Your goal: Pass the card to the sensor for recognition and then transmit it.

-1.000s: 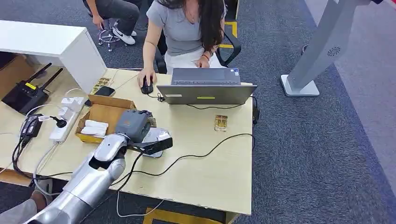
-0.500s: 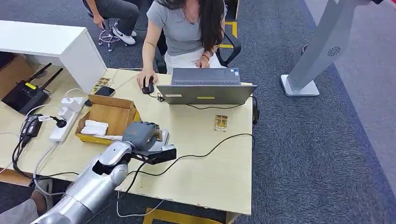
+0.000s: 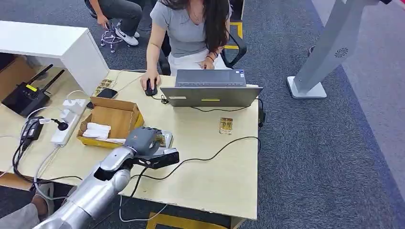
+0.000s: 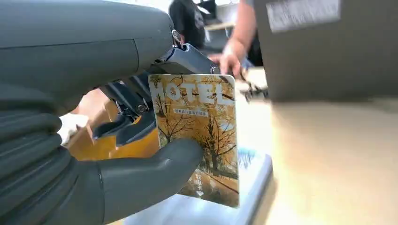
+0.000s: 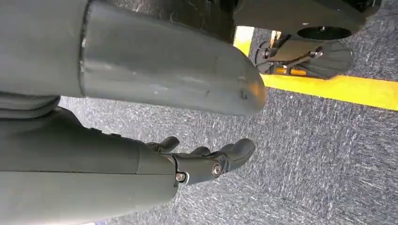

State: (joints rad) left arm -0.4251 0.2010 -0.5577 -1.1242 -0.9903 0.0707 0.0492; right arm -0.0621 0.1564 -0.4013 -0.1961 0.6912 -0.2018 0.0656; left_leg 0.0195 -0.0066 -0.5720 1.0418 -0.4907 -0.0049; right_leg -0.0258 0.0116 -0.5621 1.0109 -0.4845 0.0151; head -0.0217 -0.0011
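Note:
My left hand (image 3: pixel 143 139) is above the table's middle left and pinches an orange hotel card (image 4: pixel 202 136) between the thumb (image 4: pixel 155 173) and the darker fingers. The card (image 3: pixel 164 139) stands upright on its edge, just over the pale flat sensor (image 4: pixel 211 211), which the hand mostly hides in the head view. My right hand (image 5: pixel 202 159) hangs over grey carpet, fingers loosely apart, holding nothing.
An open cardboard box (image 3: pixel 112 119) sits just left of my hand. A second card (image 3: pixel 226 125) lies near the laptop (image 3: pixel 210 88), where a person (image 3: pixel 191 28) works with a mouse (image 3: pixel 150 88). A black cable (image 3: pixel 205 155) crosses the table; a power strip (image 3: pixel 69 121) lies at the left.
My left hand shifted right and toward me with the card, off the box's edge and over the sensor. In the last half second it was still moving.

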